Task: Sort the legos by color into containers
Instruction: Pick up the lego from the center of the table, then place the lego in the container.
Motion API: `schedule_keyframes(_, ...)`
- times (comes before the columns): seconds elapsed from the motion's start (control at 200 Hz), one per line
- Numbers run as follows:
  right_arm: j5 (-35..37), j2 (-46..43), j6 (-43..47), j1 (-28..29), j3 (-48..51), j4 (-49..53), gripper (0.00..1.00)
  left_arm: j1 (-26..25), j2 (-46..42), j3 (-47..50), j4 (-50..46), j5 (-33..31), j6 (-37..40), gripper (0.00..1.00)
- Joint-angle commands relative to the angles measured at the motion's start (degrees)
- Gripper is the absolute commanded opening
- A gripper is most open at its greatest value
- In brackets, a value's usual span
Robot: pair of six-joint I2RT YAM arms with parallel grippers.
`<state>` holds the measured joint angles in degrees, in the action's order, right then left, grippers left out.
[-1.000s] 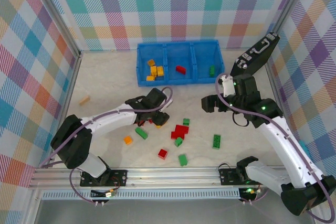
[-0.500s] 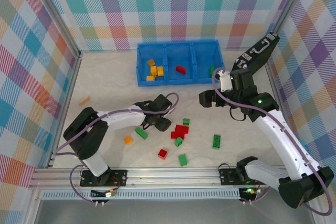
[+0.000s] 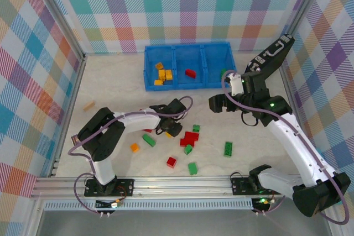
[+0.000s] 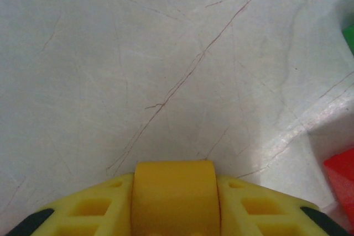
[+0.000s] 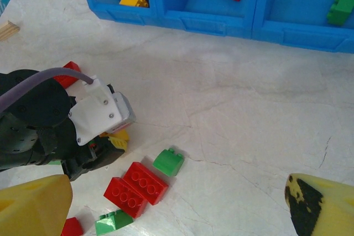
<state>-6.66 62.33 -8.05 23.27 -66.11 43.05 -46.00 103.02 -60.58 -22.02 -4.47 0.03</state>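
Near the middle of the table (image 3: 110, 87), the left claw (image 3: 173, 130) is close over the marble top. It is clenched on a yellow brick (image 4: 173, 192) that fills the gap between its fingers. Just beside it lie a red pair (image 3: 189, 138) and a small green brick (image 5: 168, 161). More loose legos, green, red and one orange brick (image 3: 134, 147), are scattered toward the near edge.

The right claw (image 3: 217, 103) hangs above the table between that scatter and the bin (image 3: 188, 85), released, its fingers spread wide.

Toward the far wall, the bin's left compartment holds yellow legos (image 3: 161, 73). The middle one holds a red brick (image 3: 190, 73) and the right one a green lego (image 3: 223, 74).

A wooden block (image 3: 88, 105) lies well off to the left. A black case (image 3: 271, 58) leans by the right wall, just behind the right arm.
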Motion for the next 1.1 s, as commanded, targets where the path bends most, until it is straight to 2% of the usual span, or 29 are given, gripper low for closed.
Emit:
schedule_keyframes(0.0,-0.1,0.5,1.1,0.1,-0.9,-0.3,0.99,-0.2,3.5,0.9,-1.1,0.2,-2.1,0.29)
schedule_keyframes(0.195,0.8,0.7,1.8,0.1,-3.2,1.0,0.99,1.0,2.2,-4.0,-6.3,4.0,-0.5,0.20)
schedule_keyframes(0.37,0.9,-1.3,2.0,0.1,-1.7,1.6,0.99,7.0,-1.4,-11.3,-9.8,3.7,-0.1,0.19)
schedule_keyframes(0.55,1.1,-1.9,1.1,0.0,0.1,1.1,0.99,13.0,-1.9,-20.1,-7.5,-1.6,-0.7,0.18)
schedule_keyframes(0.675,1.5,-2.3,1.0,0.0,-0.1,1.7,0.99,15.8,1.6,-26.4,-4.4,-6.2,-2.0,0.18)
schedule_keyframes(0.935,1.8,-4.2,-3.2,0.0,3.2,3.4,0.99,21.8,13.8,-38.1,-0.8,-5.1,-7.2,0.19)
schedule_keyframes(1.095,0.6,-5.9,-8.0,0.0,7.5,2.4,0.99,22.5,19.6,-43.8,-2.0,-5.0,-6.7,0.21)
